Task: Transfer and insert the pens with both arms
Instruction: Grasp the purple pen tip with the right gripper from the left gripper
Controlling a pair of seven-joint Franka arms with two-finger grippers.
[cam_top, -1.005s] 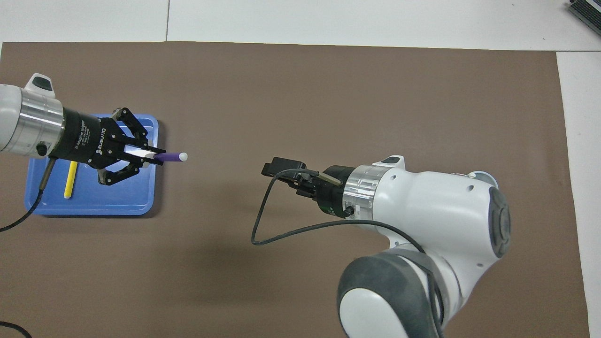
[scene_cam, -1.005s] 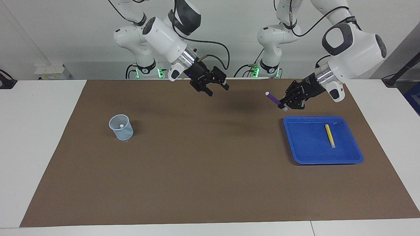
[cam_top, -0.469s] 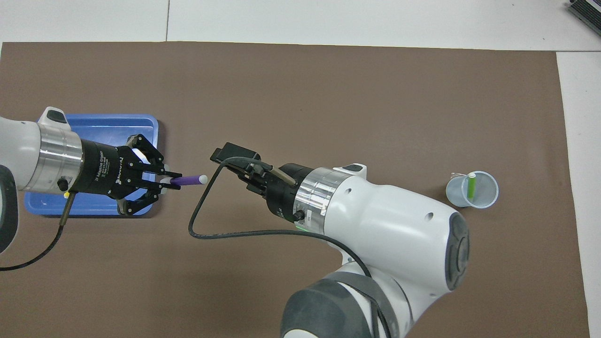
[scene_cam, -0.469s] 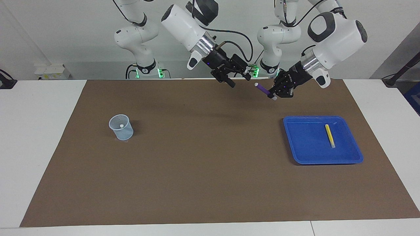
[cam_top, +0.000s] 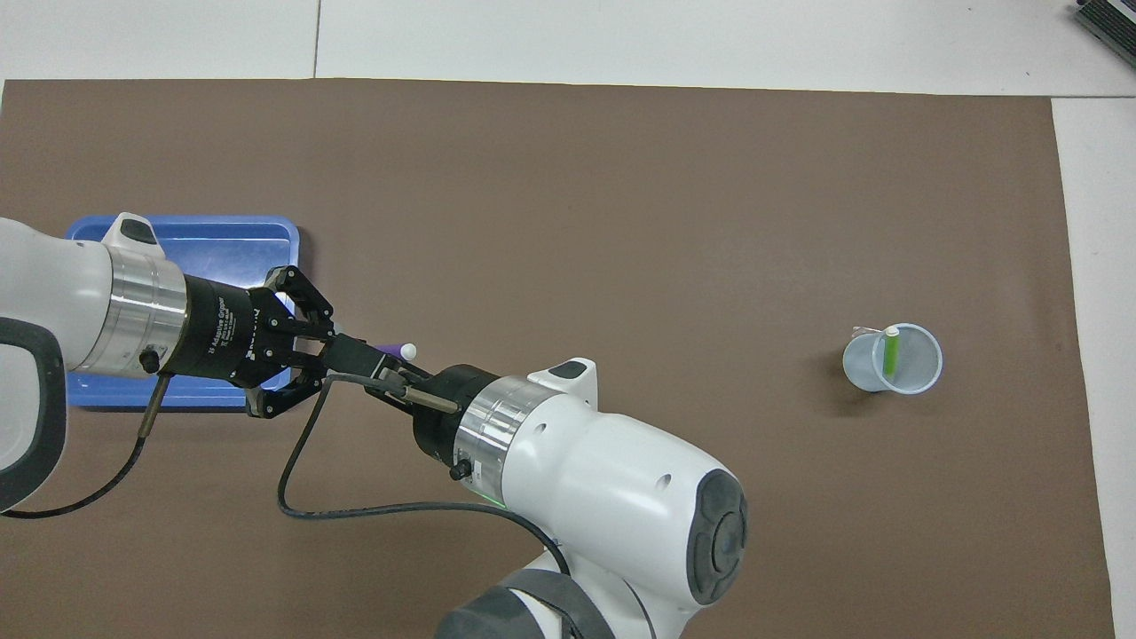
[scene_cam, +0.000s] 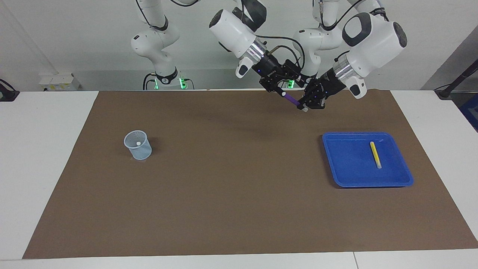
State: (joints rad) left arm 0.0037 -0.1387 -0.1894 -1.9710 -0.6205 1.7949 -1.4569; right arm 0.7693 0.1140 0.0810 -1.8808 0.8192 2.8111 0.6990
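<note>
Purple pen mostly hidden between both jaws, yellow pen visible

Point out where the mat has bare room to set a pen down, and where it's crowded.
Bare: the brown mat between the cup and the blue tray, and the whole strip farther from the robots. Crowded: above the mat's robot-side edge, where the left gripper holds the purple pen at the open right gripper.

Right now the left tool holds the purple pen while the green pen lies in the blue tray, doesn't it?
Not quite: the pen in the blue tray is the yellow pen, as the facing view shows. The left tool does hold the purple pen.
</note>
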